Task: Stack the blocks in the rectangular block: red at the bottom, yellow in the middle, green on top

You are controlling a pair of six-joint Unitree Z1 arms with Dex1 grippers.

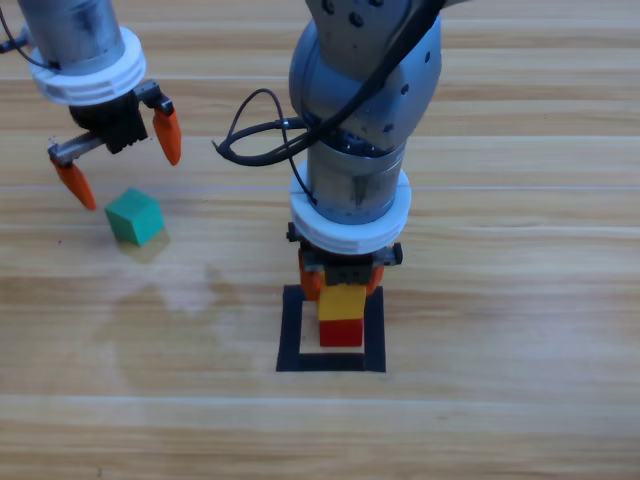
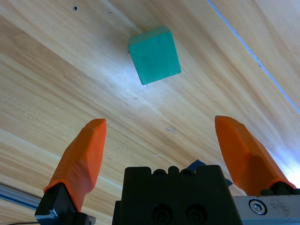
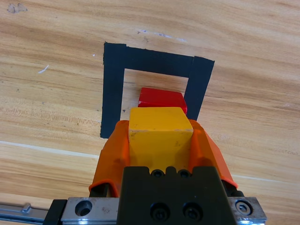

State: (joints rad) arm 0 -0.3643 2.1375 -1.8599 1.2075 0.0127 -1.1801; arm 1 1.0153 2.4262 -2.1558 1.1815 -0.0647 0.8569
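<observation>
The red cube [image 1: 341, 333] [image 3: 162, 100] sits inside the black tape outline [image 1: 293, 330] [image 3: 112, 89]. Right above it is the yellow cube [image 1: 341, 301] [image 3: 160, 131], held between the orange jaws of my right gripper [image 1: 341, 288] [image 3: 160, 140]; whether it rests on the red one I cannot tell. The teal-green cube [image 1: 134, 217] [image 2: 154, 55] lies on the table at the left. My left gripper [image 1: 120, 160] [image 2: 166, 140] hovers open just above and behind it, nothing between its jaws.
The right arm's grey body [image 1: 365, 110] and a black cable loop [image 1: 250, 130] hang over the table's middle, hiding part of the outline's far edge. Bare wooden table [image 1: 520, 300] lies all around.
</observation>
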